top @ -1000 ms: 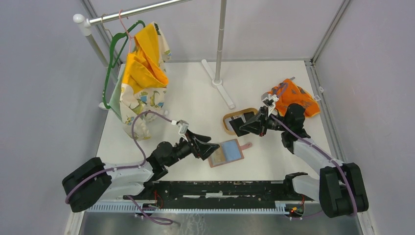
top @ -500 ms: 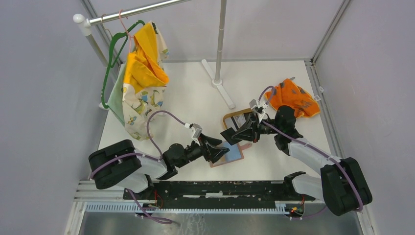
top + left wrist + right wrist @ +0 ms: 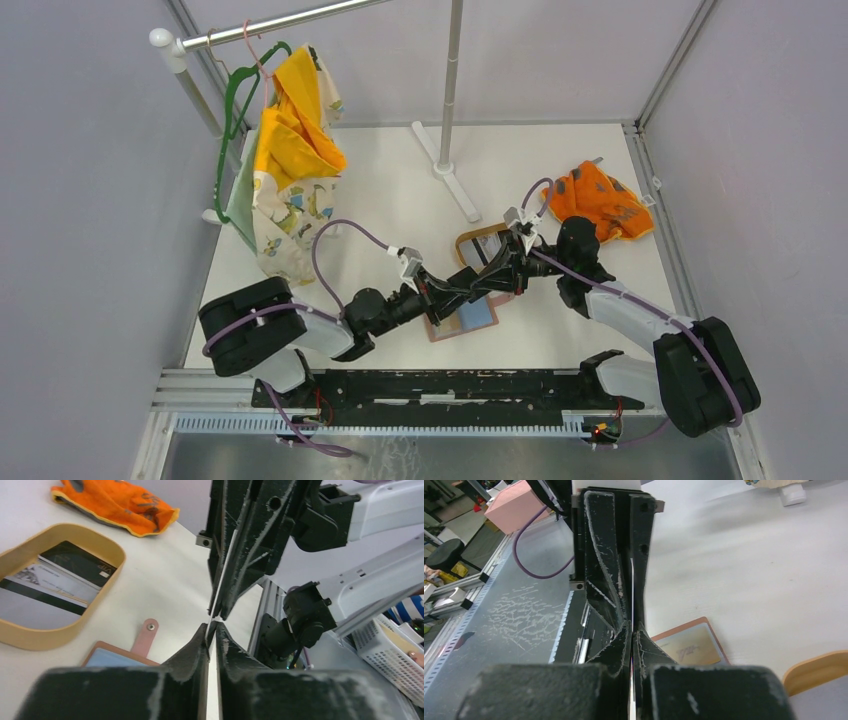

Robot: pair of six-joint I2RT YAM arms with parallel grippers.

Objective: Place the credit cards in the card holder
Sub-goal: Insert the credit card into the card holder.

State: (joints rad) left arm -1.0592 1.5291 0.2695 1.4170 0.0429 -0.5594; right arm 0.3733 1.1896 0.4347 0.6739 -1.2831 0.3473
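A thin credit card (image 3: pixel 220 587) hangs edge-on between both grippers, just above the card holder (image 3: pixel 478 318). My left gripper (image 3: pixel 212 625) is shut on one edge of it. Tip to tip against it, my right gripper (image 3: pixel 632 625) is shut on the opposite edge. The reddish-brown card holder (image 3: pixel 112 656) lies open on the table with its strap tab (image 3: pixel 146 635) out to the side. A yellowish card (image 3: pixel 686 650) lies in its blue-grey inside. More credit cards (image 3: pixel 65 572), dark and white, lie in the oval wooden tray (image 3: pixel 50 635).
The oval tray (image 3: pixel 478 238) sits just behind the card holder. An orange cloth (image 3: pixel 600 200) lies at the back right. A garment rack with hanging clothes (image 3: pixel 285 160) stands at the back left, its pole foot (image 3: pixel 445 170) behind the tray.
My right gripper carried the card from the tray toward the card holder. My left gripper came forward to meet it and closed its open jaws on the card.
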